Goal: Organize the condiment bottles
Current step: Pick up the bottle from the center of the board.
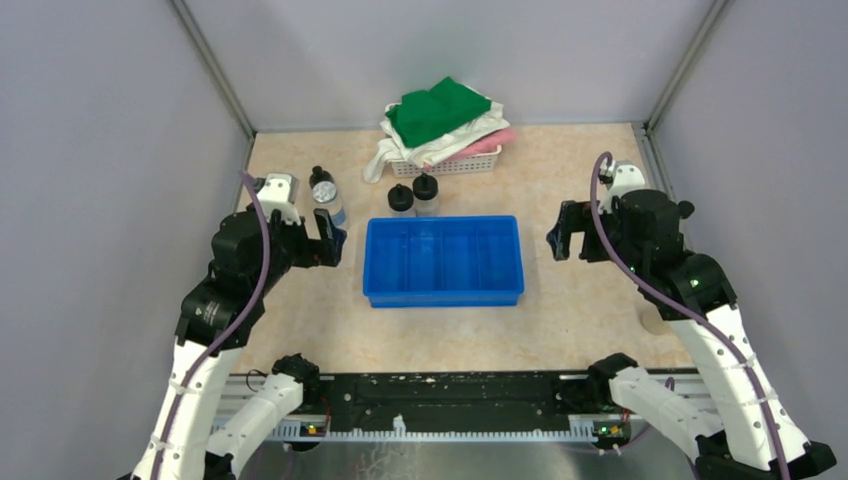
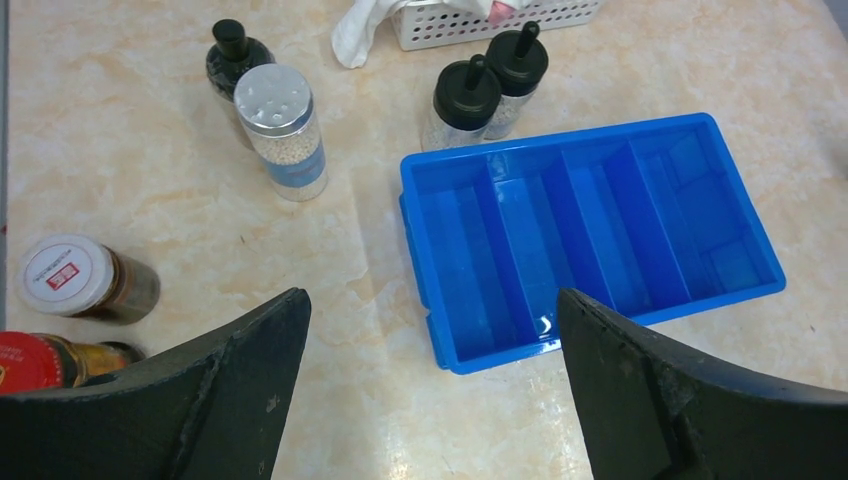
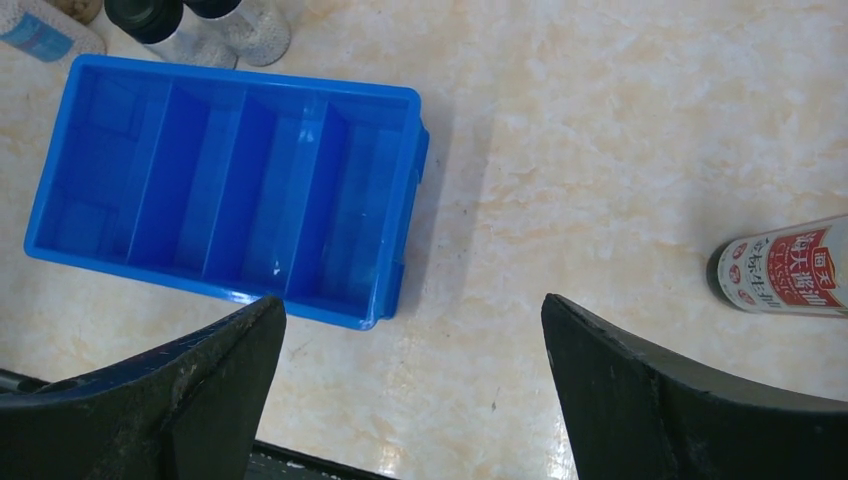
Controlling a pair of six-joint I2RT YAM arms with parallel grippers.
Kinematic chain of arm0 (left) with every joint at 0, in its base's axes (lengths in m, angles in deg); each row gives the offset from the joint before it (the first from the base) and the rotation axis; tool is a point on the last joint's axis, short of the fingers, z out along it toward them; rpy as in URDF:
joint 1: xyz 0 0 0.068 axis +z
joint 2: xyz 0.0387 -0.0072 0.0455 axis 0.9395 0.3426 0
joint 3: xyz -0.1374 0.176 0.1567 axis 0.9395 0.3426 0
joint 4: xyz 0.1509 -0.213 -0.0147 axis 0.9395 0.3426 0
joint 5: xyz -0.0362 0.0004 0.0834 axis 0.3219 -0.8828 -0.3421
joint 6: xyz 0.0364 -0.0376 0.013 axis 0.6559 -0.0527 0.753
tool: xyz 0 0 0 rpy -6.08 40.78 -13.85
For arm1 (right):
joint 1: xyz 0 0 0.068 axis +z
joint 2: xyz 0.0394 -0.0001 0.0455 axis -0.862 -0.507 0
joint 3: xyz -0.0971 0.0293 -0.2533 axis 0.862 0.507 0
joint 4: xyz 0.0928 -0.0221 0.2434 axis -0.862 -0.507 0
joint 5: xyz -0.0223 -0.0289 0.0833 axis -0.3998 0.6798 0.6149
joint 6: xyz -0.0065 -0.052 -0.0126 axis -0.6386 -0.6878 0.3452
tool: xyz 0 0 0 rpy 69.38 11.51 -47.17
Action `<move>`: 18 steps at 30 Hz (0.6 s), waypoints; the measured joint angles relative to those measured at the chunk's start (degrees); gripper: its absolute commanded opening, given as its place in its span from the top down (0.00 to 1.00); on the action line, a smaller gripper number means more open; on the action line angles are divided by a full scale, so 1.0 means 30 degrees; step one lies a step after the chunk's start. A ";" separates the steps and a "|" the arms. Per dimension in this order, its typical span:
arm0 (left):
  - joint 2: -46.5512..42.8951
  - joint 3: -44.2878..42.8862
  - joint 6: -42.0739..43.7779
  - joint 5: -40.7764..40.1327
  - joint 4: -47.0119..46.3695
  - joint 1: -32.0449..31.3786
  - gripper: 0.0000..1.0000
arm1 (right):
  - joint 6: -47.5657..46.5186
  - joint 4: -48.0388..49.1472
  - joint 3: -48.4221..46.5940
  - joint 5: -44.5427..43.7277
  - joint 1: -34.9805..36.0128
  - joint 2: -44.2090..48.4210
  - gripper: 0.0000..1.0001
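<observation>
Left hand (image 2: 430,305) and right hand (image 3: 412,305) gape wide, empty. Four bottles (image 1: 400,198) stand behind the tray (image 1: 443,298). Only the left wrist shows two jars (image 2: 85,280) at the tray's left; only the right wrist, a labelled bottle (image 3: 790,270) at its right.

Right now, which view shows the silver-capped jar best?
Left wrist: the silver-capped jar stands whole and near, with its cap holes and blue label clear. Top external shows it small and distant. Right wrist shows only a cropped piece at its top-left corner.
</observation>
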 measured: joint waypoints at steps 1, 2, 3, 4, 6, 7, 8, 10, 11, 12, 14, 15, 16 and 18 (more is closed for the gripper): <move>0.0007 0.0044 0.0000 0.0219 -0.0117 0.0000 0.01 | 0.0073 0.0058 0.0029 0.0015 0.0000 0.0044 0.01; 0.0022 0.0087 0.0000 0.0452 -0.0248 0.0000 0.01 | 0.0146 0.0138 0.0029 0.0022 0.0000 0.0073 0.01; 0.0066 0.0109 0.0000 0.0780 -0.0350 0.0000 0.01 | 0.0240 0.0277 0.0029 0.0058 0.0000 0.0080 0.01; 0.0138 0.0109 0.0007 0.0991 -0.0459 0.0000 0.01 | 0.0299 0.0423 0.0029 0.0255 0.0000 0.0066 0.01; 0.0379 0.0109 0.0000 0.1880 -0.0896 0.0000 0.01 | 0.0459 0.0692 0.0022 0.0750 0.0000 -0.0058 0.01; 0.0532 0.0109 -0.0029 0.2368 -0.1100 0.0000 0.01 | 0.0546 0.0816 -0.0015 0.1035 0.0000 -0.0197 0.01; 0.0692 0.0109 -0.0095 0.2798 -0.1333 0.0000 0.01 | 0.0627 0.0925 -0.0044 0.1384 0.0000 -0.0393 0.01; 0.1137 0.0109 -0.0393 0.3628 -0.1843 0.0000 0.01 | 0.0801 0.1027 -0.0430 0.2098 0.0000 -0.0940 0.01; 0.1377 0.0109 -0.0554 0.4000 -0.2120 0.0000 0.01 | 0.0882 0.1115 -0.0750 0.2331 0.0000 -0.1297 0.01; 0.1617 0.0109 -0.0729 0.4393 -0.2404 0.0000 0.01 | 0.0933 0.1180 -0.1100 0.2499 0.0000 -0.1698 0.01; 0.2098 0.0109 -0.1064 0.5013 -0.2943 0.0000 0.01 | 0.0940 0.1421 -0.1829 0.2790 0.0000 -0.2463 0.01; 0.2368 0.0109 -0.1231 0.5333 -0.3220 0.0000 0.01 | 0.0940 0.1537 -0.2135 0.2965 0.0000 -0.2739 0.01; 0.2703 0.0109 -0.1464 0.5646 -0.3519 -0.0022 0.01 | 0.0940 0.1625 -0.2419 0.3147 0.0000 -0.2987 0.01; 0.3271 0.0109 -0.1690 0.6025 -0.4000 -0.0117 0.01 | 0.0962 0.1858 -0.3053 0.3512 0.0058 -0.3599 0.01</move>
